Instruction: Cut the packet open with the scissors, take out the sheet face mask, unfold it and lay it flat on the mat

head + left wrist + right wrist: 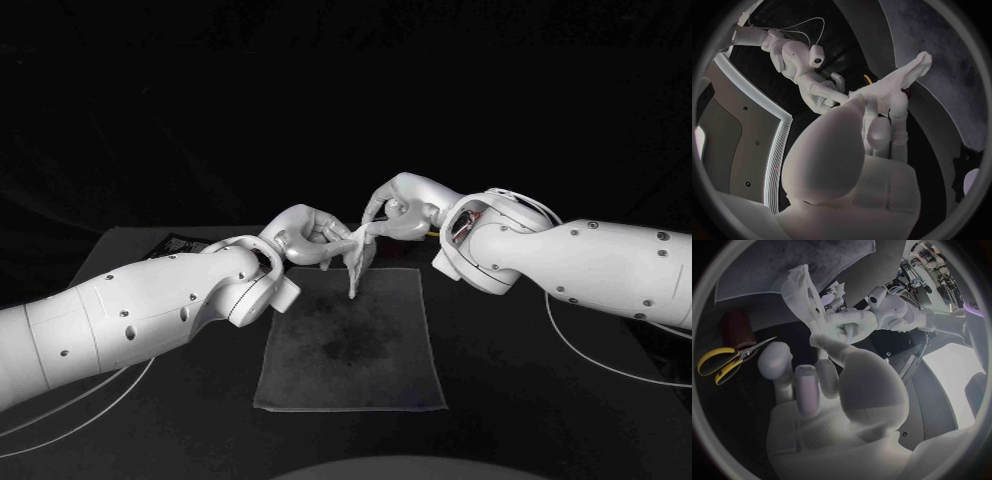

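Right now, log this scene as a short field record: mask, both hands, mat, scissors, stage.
sheet mask: white sheet mask, held up over the mat's far end, hanging narrow, apparently not fully unfolded
left hand: left hand pinches the mask's upper part
right hand: right hand pinches the mask's upper part too
mat: grey mat, flat on the black table
scissors: yellow-handled scissors, lying on the table, unheld
stage: mask out, not yet laid flat

right hand (402, 208) hides most of the scissors (731, 360) in the head view.
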